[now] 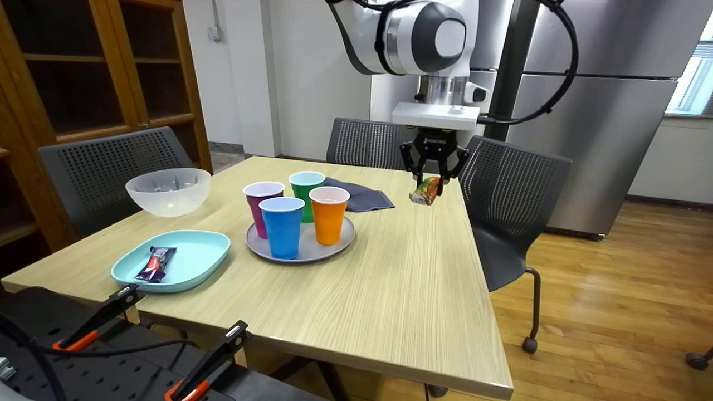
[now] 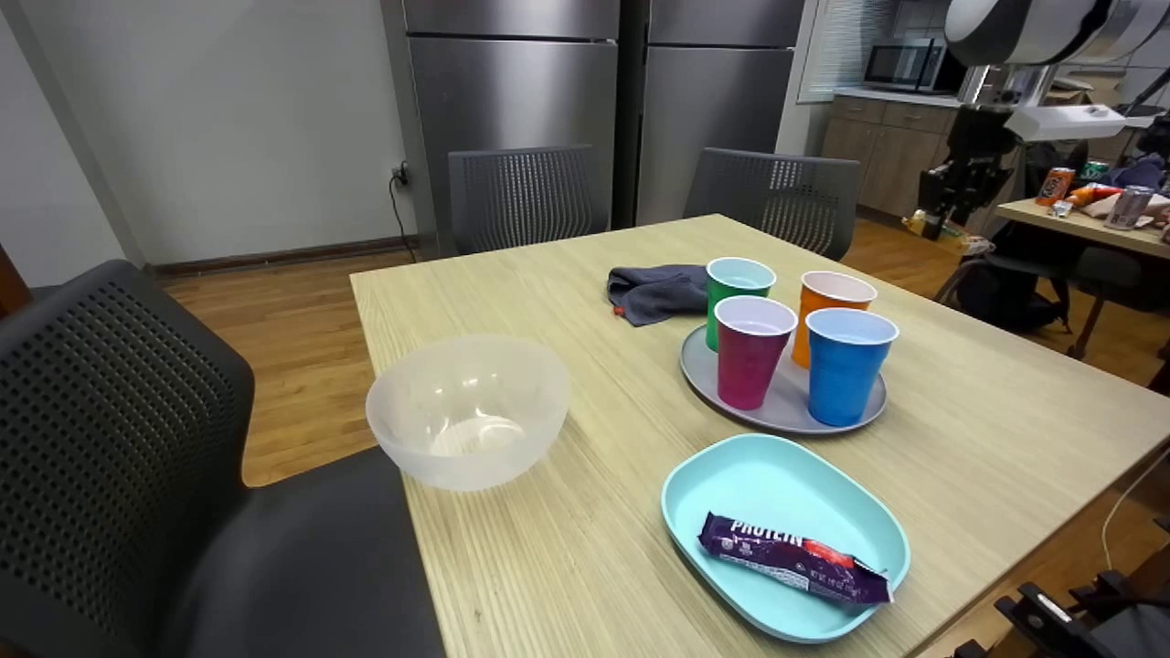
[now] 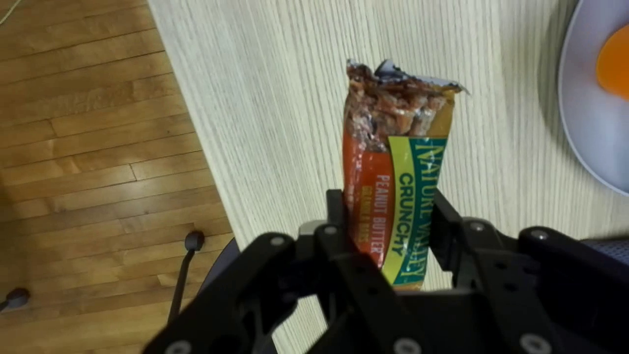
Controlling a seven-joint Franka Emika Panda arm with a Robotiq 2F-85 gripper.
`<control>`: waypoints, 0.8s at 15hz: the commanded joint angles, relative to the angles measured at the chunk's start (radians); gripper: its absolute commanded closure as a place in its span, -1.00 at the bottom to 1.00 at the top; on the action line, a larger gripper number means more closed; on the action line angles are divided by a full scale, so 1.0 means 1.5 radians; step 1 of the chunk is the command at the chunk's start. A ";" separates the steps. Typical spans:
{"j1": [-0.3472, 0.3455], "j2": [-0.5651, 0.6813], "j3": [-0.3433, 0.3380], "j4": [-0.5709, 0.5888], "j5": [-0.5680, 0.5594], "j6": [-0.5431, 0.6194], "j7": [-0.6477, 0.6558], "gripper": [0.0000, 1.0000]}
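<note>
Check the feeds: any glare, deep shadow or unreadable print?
Wrist view: the granola bar has readable lettering, with highlights on its crumpled end; the fingers are very dark; a shadow borders the gray plate. Both exterior views: that lettering is too small to read. In an exterior view, the window looks washed out.

Bright packet (image 1: 425,192) in end effector (image 1: 430,185)
</note>
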 commanded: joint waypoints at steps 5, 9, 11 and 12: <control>0.034 -0.142 -0.003 -0.130 -0.048 0.029 -0.053 0.65; 0.057 -0.189 0.002 -0.182 -0.053 0.043 -0.078 0.65; 0.073 -0.212 0.004 -0.211 -0.053 0.054 -0.087 0.65; 0.081 -0.222 0.006 -0.226 -0.053 0.060 -0.091 0.65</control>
